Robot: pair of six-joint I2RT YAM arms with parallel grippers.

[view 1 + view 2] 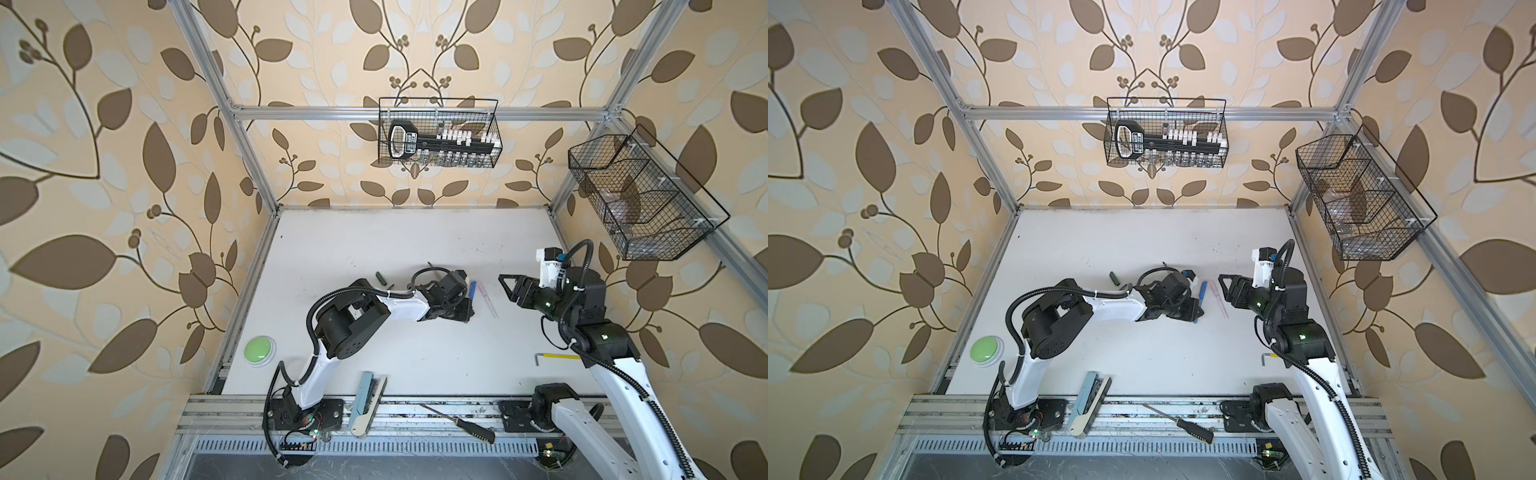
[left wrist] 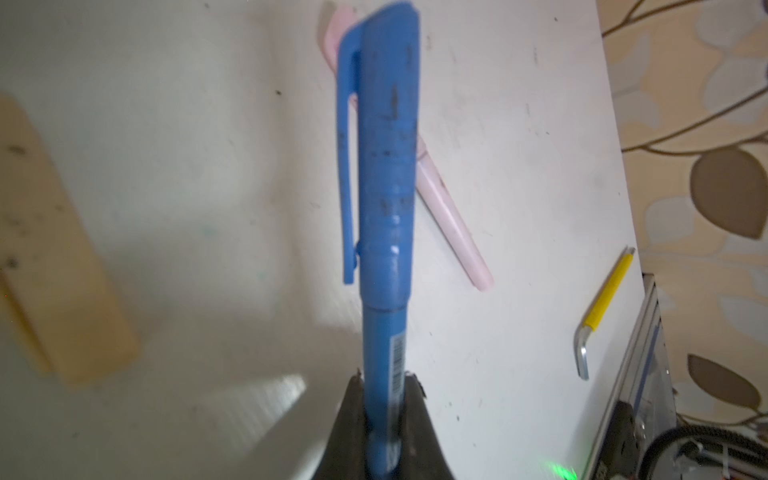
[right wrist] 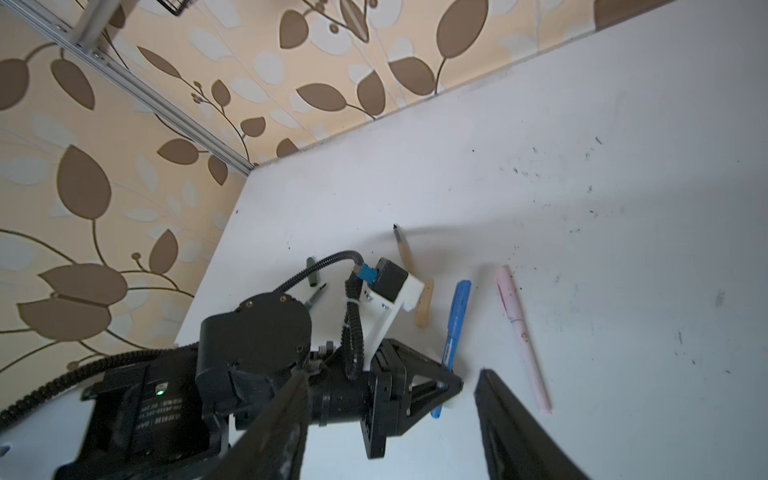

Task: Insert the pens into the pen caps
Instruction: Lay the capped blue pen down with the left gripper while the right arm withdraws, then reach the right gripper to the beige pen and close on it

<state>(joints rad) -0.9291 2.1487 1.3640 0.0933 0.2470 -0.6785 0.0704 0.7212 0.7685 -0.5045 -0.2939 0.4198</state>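
Observation:
My left gripper is shut on the barrel of a blue pen, and the blue cap sits on the pen's far end. Just right of it a pale pink pen lies on the table with its cap on. My right gripper hovers open and empty to the right of both. A tan pen and a tan cap lie beyond the left wrist. A green cap and a green pen lie further left, the pen partly hidden.
A yellow hex key lies by my right arm. A black-handled screwdriver and a pale blue stapler rest at the front rail. A green button sits front left. Wire baskets hang on the walls.

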